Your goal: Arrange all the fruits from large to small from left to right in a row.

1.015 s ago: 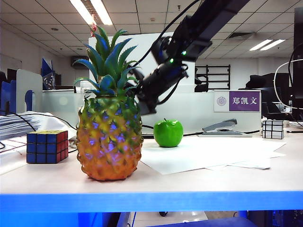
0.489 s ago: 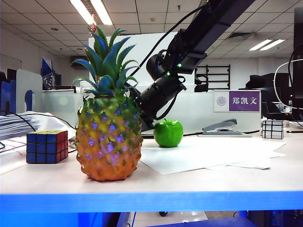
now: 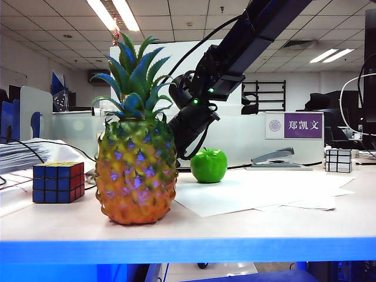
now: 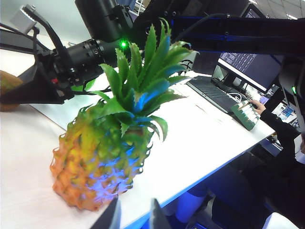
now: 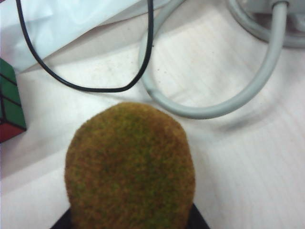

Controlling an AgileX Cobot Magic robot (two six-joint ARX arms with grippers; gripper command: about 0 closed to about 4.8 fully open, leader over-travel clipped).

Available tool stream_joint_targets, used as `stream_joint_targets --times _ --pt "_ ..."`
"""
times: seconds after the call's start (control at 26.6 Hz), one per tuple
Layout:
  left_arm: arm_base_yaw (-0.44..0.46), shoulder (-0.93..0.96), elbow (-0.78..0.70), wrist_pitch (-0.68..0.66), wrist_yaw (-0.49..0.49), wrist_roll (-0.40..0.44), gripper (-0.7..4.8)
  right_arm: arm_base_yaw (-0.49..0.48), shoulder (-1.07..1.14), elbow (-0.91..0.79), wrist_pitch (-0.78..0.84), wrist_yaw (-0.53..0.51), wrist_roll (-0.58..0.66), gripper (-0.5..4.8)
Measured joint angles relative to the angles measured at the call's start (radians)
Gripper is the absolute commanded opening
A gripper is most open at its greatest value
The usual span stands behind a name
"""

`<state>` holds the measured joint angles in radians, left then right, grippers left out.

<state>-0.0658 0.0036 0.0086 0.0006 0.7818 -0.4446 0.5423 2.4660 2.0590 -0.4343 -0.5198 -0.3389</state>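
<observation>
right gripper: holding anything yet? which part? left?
Cannot be told. The right gripper is around the kiwi, its jaws at the kiwi's sides, but whether they have closed on it doesn't show. Left gripper holds nothing.

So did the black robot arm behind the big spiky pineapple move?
Yes. The right gripper dropped lower and leftward behind the orange-yellow pineapple, ending beside the glossy green apple.
</observation>
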Motion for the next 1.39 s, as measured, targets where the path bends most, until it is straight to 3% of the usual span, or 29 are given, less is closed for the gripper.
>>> stream_joint_targets --times 0.08,0.23,0.38,0.53,0.64,0.86,1.02,1.17,1.39 --pt "0.0 0.0 0.0 0.0 0.0 0.0 0.89 0.0 0.0 0.0 0.006 0.003 0.0 -0.07" --pt "0.0 0.0 0.0 0.0 0.0 0.0 0.9 -0.008 0.0 0.004 0.06 0.008 0.026 -0.06" --pt "0.002 0.0 0.0 -0.002 -0.024 0.001 0.9 -0.044 -0.012 0.123 0.07 0.007 0.097 -0.06" --pt "0.002 0.0 0.0 -0.001 -0.028 0.01 0.99 -0.068 -0.126 0.171 0.01 0.015 0.099 -0.06" --pt "0.002 0.0 0.0 0.005 -0.055 0.045 1.91 -0.068 -0.261 0.173 -0.108 0.118 0.011 -0.06" --pt "0.002 0.0 0.0 0.13 -0.088 0.074 1.9 -0.069 -0.535 0.17 -0.419 0.291 -0.122 -0.07" --pt "0.002 0.0 0.0 0.179 -0.087 0.074 1.88 -0.069 -0.729 0.171 -0.534 0.465 -0.154 -0.07" --pt "0.002 0.0 0.0 0.178 -0.087 0.07 1.88 -0.07 -0.858 0.166 -0.756 0.682 -0.156 -0.07" --pt "0.002 0.0 0.0 0.178 -0.087 0.066 1.88 -0.069 -1.091 0.022 -0.78 0.697 -0.151 -0.07"
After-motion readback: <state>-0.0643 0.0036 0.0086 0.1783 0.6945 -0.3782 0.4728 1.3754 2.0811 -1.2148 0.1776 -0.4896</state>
